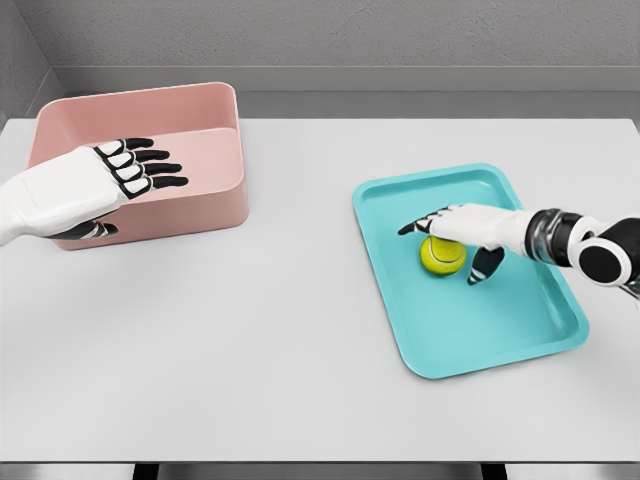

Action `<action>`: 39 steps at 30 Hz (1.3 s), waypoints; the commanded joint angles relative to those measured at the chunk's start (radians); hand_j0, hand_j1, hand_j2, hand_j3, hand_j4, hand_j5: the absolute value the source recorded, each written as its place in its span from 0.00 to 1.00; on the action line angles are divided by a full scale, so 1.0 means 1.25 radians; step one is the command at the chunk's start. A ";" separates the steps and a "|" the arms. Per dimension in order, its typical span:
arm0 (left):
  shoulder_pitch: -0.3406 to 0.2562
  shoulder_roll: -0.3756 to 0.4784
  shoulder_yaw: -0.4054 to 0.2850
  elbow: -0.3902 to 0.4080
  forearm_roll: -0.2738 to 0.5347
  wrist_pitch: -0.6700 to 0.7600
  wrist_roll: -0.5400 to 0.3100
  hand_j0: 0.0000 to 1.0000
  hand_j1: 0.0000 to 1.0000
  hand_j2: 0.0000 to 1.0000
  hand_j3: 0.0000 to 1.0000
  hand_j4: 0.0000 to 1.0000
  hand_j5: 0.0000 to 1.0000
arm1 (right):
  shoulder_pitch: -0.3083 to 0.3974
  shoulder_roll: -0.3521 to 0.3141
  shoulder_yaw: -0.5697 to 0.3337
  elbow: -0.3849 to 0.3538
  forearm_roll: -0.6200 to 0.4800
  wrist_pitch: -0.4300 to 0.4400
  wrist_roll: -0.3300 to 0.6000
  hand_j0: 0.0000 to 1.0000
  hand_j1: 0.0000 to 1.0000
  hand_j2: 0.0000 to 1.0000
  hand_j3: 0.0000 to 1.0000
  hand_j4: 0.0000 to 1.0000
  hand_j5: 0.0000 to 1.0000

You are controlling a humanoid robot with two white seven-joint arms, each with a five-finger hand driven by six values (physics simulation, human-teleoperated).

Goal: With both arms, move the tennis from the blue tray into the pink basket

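A yellow-green tennis ball [441,255] lies on the blue tray [505,335] at the right of the table. My right hand [455,238] comes in from the right and hovers just over the ball, fingers stretched toward the left and the thumb hanging down beside the ball, not closed around it. The pink basket [215,205] stands at the back left. My left hand [125,175] is held over the basket's near left part with its fingers spread flat, holding nothing.
The grey table [280,340] spans the view, its front edge along the bottom. A grey wall runs behind the table's far edge. The tray sits slightly turned, near the table's right side.
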 commanded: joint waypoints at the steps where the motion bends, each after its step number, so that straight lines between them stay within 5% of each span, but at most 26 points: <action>1: 0.000 0.001 0.000 0.000 0.005 0.000 0.000 1.00 1.00 1.00 1.00 1.00 1.00 | -0.001 -0.001 0.004 0.000 0.000 0.000 0.000 1.00 1.00 1.00 1.00 1.00 1.00; 4: 0.000 0.001 0.000 0.000 0.005 0.000 0.000 1.00 1.00 1.00 1.00 1.00 1.00 | 0.000 -0.002 0.004 0.003 0.000 0.003 0.000 0.95 0.95 0.95 0.95 0.95 0.95; 7: 0.000 0.001 0.000 0.000 0.005 0.000 -0.015 1.00 1.00 1.00 1.00 1.00 1.00 | 0.000 -0.003 0.004 0.003 0.001 0.003 0.000 0.71 0.71 0.71 0.71 0.71 0.71; 14: 0.000 0.001 0.000 0.000 0.005 0.000 -0.027 1.00 1.00 1.00 1.00 1.00 1.00 | 0.001 -0.005 0.004 0.005 0.002 0.003 0.000 0.59 0.59 0.59 0.59 0.59 0.59; 39: 0.000 0.000 0.000 -0.001 0.005 0.000 -0.028 1.00 1.00 1.00 1.00 1.00 1.00 | -0.063 0.015 -0.013 -0.019 0.005 0.000 0.000 0.55 0.55 0.55 0.55 0.55 0.55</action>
